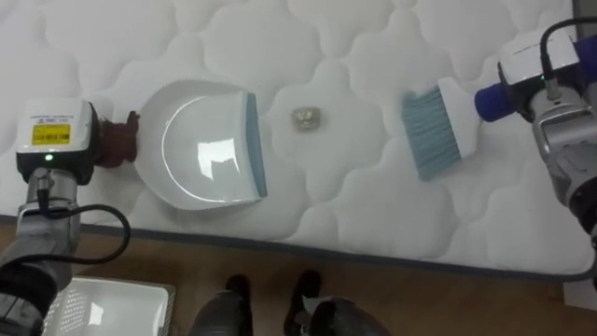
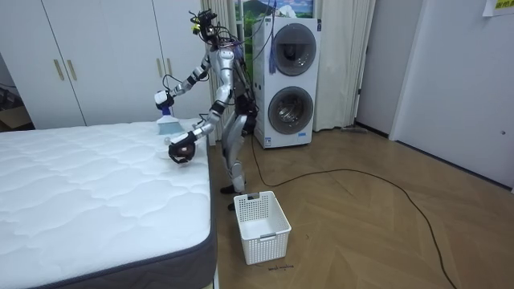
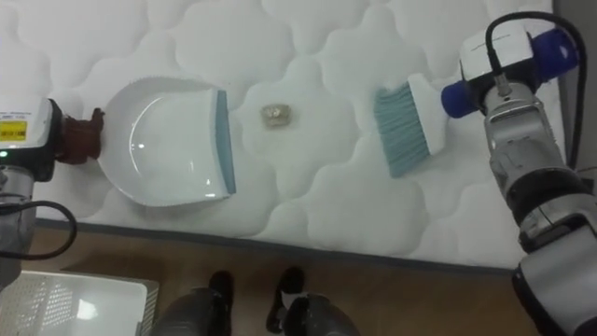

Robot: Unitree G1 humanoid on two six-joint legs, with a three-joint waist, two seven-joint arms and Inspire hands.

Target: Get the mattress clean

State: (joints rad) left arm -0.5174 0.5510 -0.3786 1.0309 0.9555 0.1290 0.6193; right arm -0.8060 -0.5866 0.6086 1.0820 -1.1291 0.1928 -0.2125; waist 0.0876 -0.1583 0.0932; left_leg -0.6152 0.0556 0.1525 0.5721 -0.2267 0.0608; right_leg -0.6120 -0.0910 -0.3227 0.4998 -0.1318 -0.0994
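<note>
the scrap (image 1: 306, 118) lies on the bed (image 1: 373, 210), between the two tools and apart from both. the dustpan (image 1: 210, 145) sits flat to its left with its open blue lip facing it, quite near. the brush (image 1: 438, 126) is to its right, farther off, its bristle edge roughly parallel to that lip. the left hand (image 1: 104, 145) has its fingers clamped on the dustpan's rear handle. the right hand (image 1: 527, 79) has its fingers wrapped round the brush handle. i judge the sweep should run leftward, straight into the pan.
</note>
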